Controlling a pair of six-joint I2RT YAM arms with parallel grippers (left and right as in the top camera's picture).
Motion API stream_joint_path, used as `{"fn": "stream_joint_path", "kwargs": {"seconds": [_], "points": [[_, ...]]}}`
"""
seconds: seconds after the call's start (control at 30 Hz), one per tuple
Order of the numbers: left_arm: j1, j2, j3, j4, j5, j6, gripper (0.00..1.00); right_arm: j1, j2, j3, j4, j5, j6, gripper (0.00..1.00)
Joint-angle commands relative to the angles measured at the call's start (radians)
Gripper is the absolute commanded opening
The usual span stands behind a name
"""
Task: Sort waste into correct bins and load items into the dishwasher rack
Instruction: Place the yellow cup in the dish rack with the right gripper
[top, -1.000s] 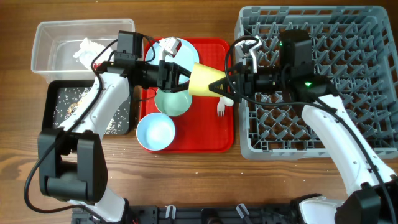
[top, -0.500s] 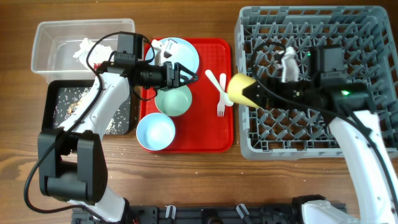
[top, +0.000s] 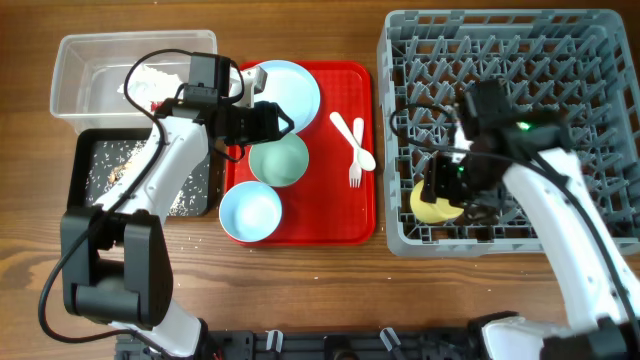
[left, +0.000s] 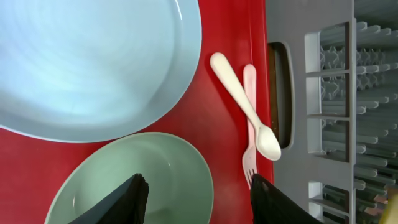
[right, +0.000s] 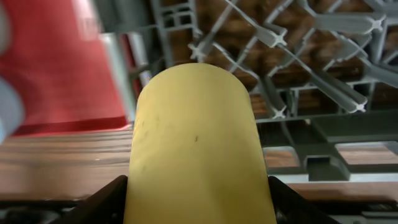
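1. Your small yellow cup (top: 437, 206) is in your right gripper at the grey rack's (top: 560, 60) front left corner.
2. Your blue plate (top: 290, 88), green bowl (top: 279, 161) and blue bowl (top: 250, 212) are sitting on the red tray (top: 330, 215).
3. The white spoon (top: 350, 135) is lying across the fork (top: 354, 176).
4. The napkin (top: 140, 80) is lying in the clear tub (top: 65, 80), and crumbs (top: 110, 160) are lying in the black tray (top: 82, 175).

Overhead view. We mark open passage over the bare lower right of the red tray (top: 335, 215), right of the blue bowl (top: 250, 212) and below the fork (top: 354, 178). At right, pegs bristle across the rack (top: 600, 60). The yellow cup (top: 432, 205) and right arm (top: 560, 220) occupy its lower left. The left arm (top: 165, 162) overhangs the black tray (top: 100, 170) at left.
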Motion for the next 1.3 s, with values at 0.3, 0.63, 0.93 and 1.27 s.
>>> {"fn": "stream_joint_path", "kwargs": {"seconds": [0.3,0.63,0.93,1.27], "points": [[0.001,-0.036,0.018,-0.008,-0.023,0.006,0.54,0.017,0.236,0.013,0.049,0.072,0.010,0.84],[0.001,-0.170,0.033,-0.008,-0.130,0.005,0.57,0.015,0.220,0.202,0.061,0.047,-0.032,0.88],[0.034,-0.238,0.034,-0.034,-0.189,-0.116,0.55,0.021,0.232,0.370,0.248,-0.238,-0.105,0.84],[0.206,-0.411,0.034,-0.133,-0.290,-0.148,0.54,0.223,0.406,0.323,0.515,-0.156,0.067,0.69]]}}
